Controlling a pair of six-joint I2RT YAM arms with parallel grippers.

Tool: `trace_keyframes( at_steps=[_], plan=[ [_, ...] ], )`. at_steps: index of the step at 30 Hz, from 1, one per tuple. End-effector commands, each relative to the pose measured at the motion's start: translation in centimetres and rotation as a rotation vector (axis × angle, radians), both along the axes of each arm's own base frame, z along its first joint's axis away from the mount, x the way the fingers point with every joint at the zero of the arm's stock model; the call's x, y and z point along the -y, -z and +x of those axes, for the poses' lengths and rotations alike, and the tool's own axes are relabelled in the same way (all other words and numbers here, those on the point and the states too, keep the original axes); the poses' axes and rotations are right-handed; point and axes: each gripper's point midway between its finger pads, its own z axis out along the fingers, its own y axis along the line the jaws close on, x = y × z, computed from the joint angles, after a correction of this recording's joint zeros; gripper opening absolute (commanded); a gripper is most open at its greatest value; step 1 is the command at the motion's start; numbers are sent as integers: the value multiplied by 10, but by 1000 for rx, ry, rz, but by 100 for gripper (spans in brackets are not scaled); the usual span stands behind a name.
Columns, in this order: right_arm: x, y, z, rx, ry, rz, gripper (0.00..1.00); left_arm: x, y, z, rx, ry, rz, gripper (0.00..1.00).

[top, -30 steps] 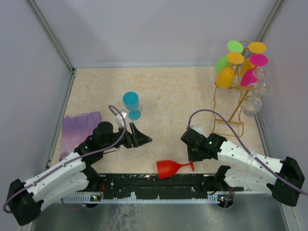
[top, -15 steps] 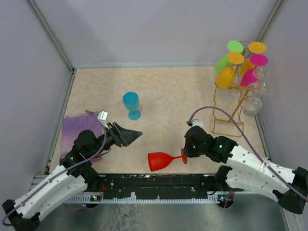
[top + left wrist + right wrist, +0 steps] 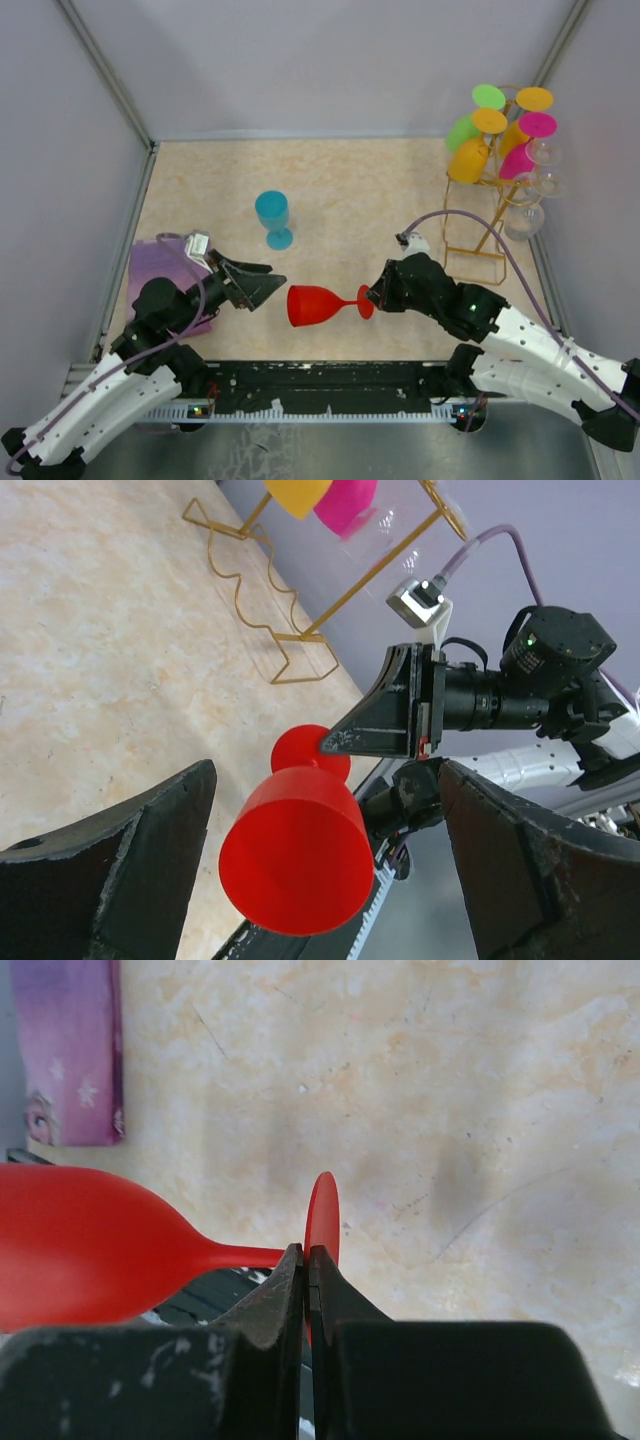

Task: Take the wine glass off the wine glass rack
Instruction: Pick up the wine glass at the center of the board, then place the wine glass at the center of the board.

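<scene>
Well apart from the wine glass rack (image 3: 370,575), right end effector (image 3: 372,298) clamps the wine glass (image 3: 310,305) by its foot, presenting the bowl to the wide-open, empty left end effector (image 3: 268,287), presumably for handover.

The middle and far stretch of the counter (image 3: 360,190) lies open between the blue glass (image 3: 272,217) and the wine glass rack (image 3: 300,637). The rack, hung with coloured glasses (image 3: 468,158), crowds the far right corner against the wall. The red wine glass (image 3: 312,305), pinched by its foot in the right tool (image 3: 307,1258), spans the near middle, its bowl just before the wide-spread left tool (image 3: 268,283). A purple cloth (image 3: 160,262) lies flat at near left.
</scene>
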Motion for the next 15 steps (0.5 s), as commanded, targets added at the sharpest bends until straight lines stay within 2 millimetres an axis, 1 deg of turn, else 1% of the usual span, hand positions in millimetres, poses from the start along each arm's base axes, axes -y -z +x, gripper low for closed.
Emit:
trace_keyframes(
  at_steps=[1,3,5,7,9,11,15],
  plan=[
    [-11,-32,16,60,101,165,0,9,-23,-8,75,80,31,97],
    [-8,-30,19,62,131,180,0,14,-23,-9,75,106,61,97],
    [-7,-32,22,71,160,200,0,22,-19,-13,73,163,100,97],
    [-6,-36,23,78,171,217,0,29,-6,-16,42,217,165,95],
    [-5,-42,25,87,181,231,0,28,6,-12,-12,204,226,94],
    [-4,-44,25,97,187,236,0,21,10,-4,-63,142,249,96],
    [0,-44,25,107,195,240,0,9,1,5,-34,34,166,95]
  ],
)
